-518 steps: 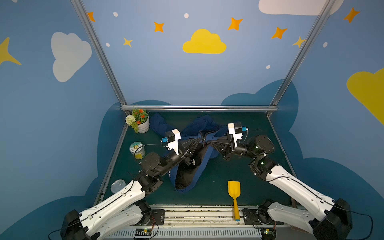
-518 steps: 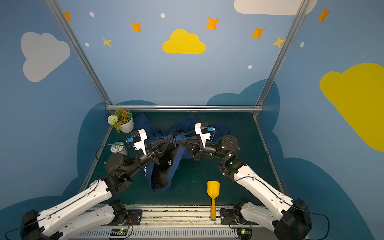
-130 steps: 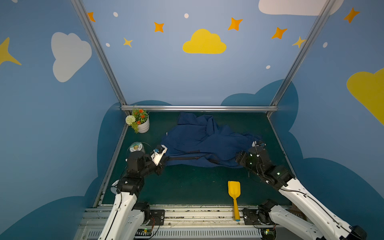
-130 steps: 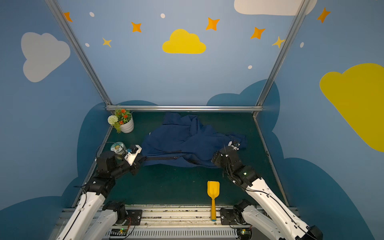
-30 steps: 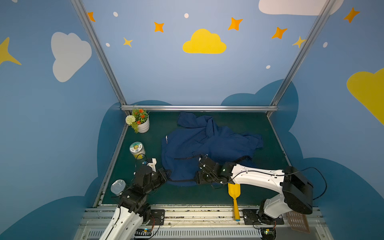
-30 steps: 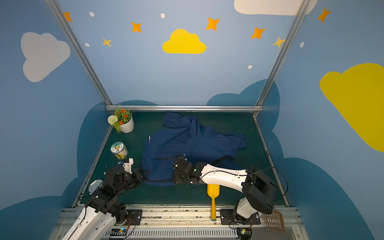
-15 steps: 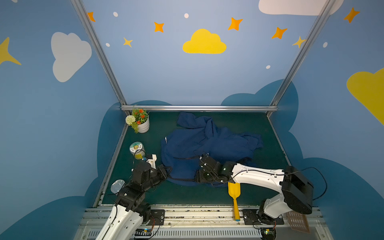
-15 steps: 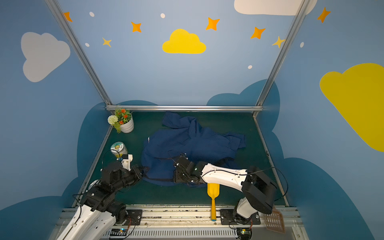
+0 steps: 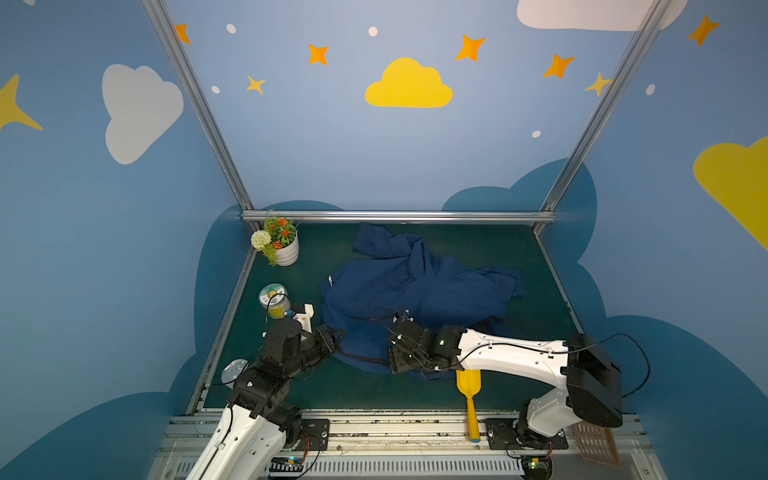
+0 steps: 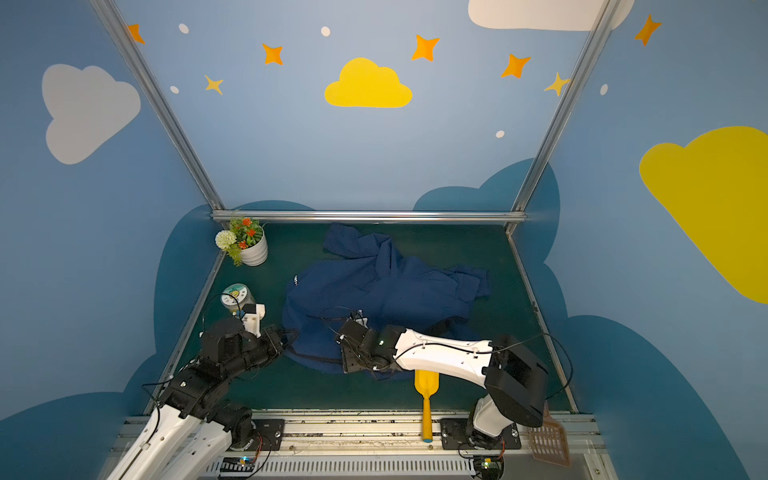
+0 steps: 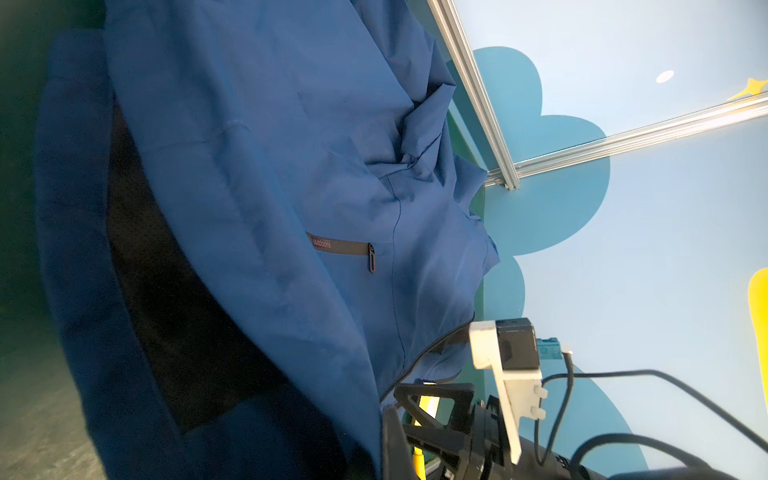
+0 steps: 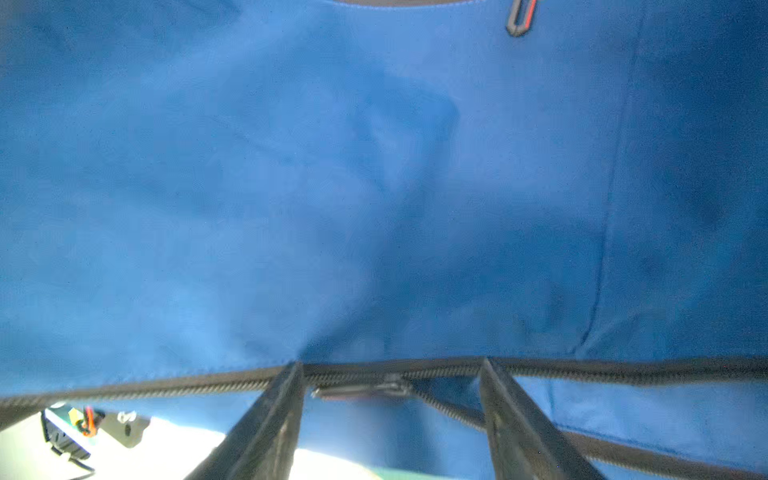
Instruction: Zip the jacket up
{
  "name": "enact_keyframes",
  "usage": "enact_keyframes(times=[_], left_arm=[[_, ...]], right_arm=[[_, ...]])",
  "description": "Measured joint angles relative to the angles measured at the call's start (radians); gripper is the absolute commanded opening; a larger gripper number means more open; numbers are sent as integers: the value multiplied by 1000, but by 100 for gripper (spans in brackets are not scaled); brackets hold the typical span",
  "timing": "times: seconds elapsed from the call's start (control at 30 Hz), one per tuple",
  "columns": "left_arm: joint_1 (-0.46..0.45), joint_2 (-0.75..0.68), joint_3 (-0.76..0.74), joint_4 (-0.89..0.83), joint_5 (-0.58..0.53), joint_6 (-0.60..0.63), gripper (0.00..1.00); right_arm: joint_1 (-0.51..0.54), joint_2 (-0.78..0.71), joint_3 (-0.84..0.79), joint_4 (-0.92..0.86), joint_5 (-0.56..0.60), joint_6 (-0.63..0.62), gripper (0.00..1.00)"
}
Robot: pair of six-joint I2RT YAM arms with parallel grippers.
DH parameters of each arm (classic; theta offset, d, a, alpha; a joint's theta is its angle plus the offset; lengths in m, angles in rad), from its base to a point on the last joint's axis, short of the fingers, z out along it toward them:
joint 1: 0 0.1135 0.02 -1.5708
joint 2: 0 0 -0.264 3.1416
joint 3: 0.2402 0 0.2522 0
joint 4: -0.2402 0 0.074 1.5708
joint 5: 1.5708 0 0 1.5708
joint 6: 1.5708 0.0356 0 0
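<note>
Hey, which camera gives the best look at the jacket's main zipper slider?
Right wrist view: the zipper slider lies close up between the open right gripper's fingers. In both top views that gripper hides it; the left wrist view shows only the jacket's zipper edge.

Light: even, soft | top views: sharp, edges bowed | right wrist: jacket [image 12: 374,187] blurred

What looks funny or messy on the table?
The jacket lies crumpled, not flat, with one front flap turned back showing its black lining. Its zipper is only partly joined; the slider sits between the open jaws of the right gripper.
</note>
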Motion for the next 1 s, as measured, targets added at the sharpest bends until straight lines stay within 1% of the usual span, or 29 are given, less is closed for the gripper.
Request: enact_keyframes(times=[0.27,0.43,0.53,0.77,1.0], left_arm=[[-5,-1,0,-6,-2,0,3],[-5,-1,5,-17,-4,0,3],[-5,-3,11,-21,-6,3,3],[-6,-7,13,-30,-10,8,3],[-11,-8,13,-43,-12,14,3]], right_arm=[[26,-9,0,-1,-9,-38,68],[26,21,23,-18,-26,-45,66],[23,52,46,-37,-27,-43,60],[16,55,49,-82,-7,-23,47],[17,54,50,-106,15,-6,39]])
